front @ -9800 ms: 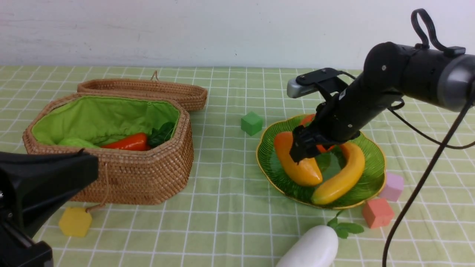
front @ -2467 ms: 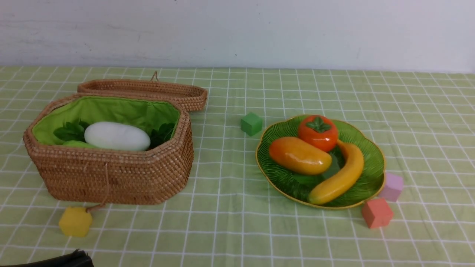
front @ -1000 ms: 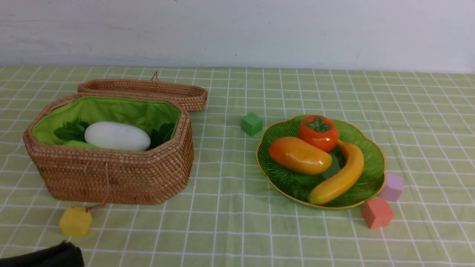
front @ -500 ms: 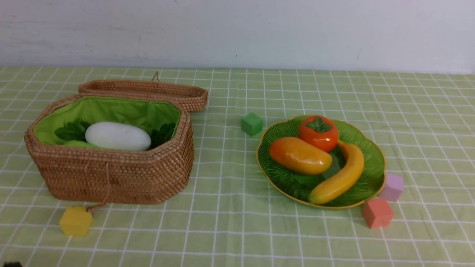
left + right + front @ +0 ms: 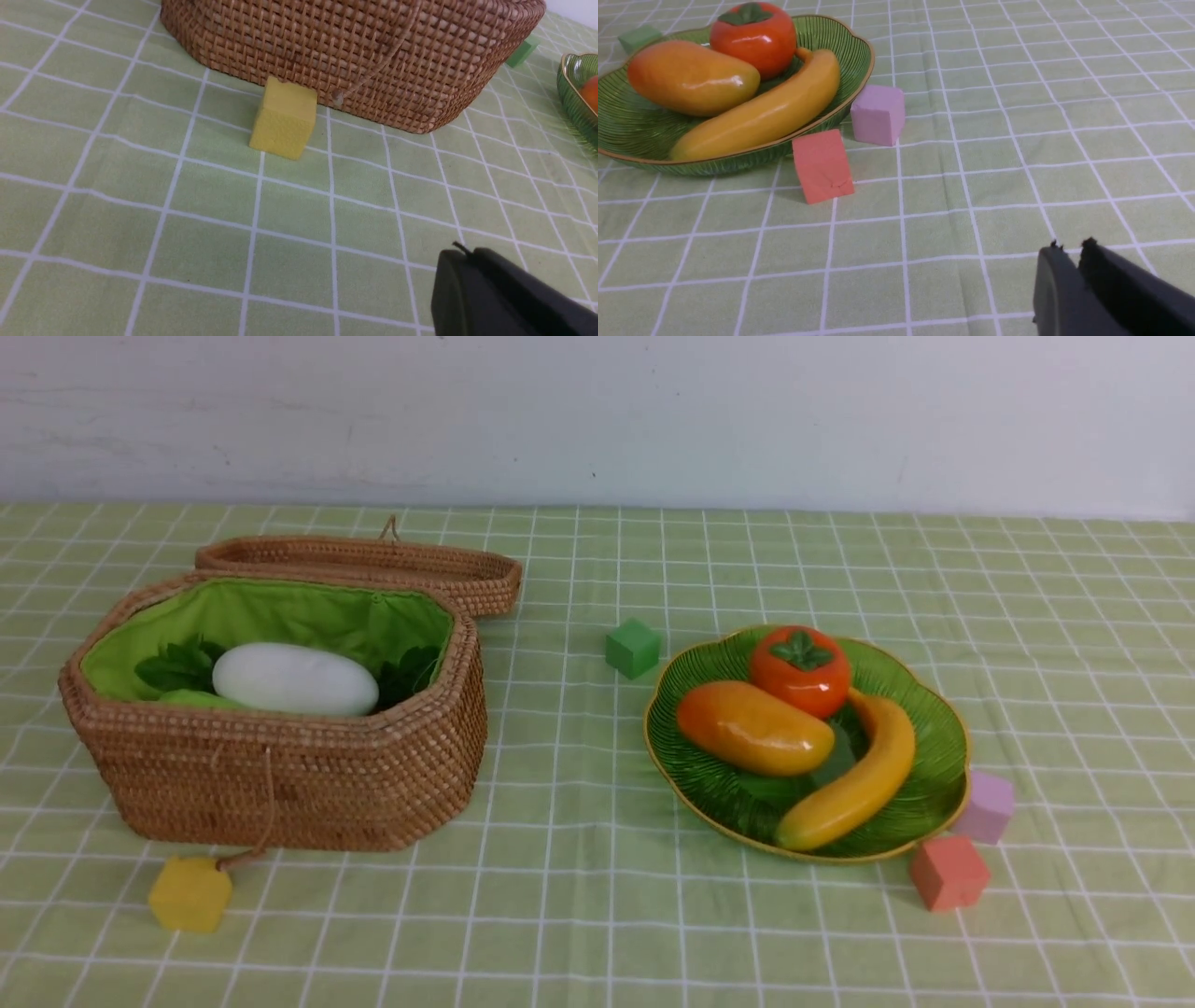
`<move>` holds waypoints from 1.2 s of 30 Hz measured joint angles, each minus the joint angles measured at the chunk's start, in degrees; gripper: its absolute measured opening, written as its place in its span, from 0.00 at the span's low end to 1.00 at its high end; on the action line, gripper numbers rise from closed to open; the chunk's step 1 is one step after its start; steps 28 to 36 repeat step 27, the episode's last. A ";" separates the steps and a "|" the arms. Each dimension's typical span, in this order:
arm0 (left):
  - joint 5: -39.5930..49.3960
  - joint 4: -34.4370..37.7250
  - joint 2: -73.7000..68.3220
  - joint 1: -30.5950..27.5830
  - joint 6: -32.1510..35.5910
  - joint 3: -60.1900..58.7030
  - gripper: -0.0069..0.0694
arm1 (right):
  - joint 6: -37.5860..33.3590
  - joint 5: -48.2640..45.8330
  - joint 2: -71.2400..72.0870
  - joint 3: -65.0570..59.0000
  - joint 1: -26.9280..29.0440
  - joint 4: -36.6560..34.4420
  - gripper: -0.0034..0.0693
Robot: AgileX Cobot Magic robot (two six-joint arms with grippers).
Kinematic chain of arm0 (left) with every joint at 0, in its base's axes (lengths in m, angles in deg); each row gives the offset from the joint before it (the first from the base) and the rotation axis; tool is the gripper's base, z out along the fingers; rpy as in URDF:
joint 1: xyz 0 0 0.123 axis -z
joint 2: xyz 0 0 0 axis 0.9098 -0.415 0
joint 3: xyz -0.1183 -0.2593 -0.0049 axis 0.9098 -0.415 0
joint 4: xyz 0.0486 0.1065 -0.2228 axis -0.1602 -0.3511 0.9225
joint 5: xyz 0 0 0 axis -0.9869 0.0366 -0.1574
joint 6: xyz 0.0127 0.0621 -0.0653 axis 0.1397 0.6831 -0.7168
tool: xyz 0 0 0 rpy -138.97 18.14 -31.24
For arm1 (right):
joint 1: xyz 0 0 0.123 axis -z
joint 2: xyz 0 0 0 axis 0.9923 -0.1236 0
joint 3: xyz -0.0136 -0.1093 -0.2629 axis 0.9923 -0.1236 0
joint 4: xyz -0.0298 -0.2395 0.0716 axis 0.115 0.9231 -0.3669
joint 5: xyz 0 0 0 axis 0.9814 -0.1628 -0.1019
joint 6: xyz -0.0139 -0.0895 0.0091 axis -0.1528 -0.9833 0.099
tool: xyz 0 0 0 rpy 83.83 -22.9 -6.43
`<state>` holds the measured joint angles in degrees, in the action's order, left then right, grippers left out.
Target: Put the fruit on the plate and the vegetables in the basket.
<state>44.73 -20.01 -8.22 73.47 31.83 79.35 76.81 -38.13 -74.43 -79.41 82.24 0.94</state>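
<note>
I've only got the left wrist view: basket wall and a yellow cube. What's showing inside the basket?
Observer: A white radish lies on top inside the basket, with green leaves beside it.
Operator: Which fruit is on the plate?
Observer: The mango, persimmon and banana all lie on the plate.
Operator: Any produce out on the cloth?
Observer: None that the front view shows, only cubes: green cube, pink cube, red cube and your yellow cube.
</note>
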 joint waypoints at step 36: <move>0.00 0.00 0.00 0.00 -0.01 0.00 0.07 | 0.00 0.00 0.00 0.00 0.00 -0.05 0.19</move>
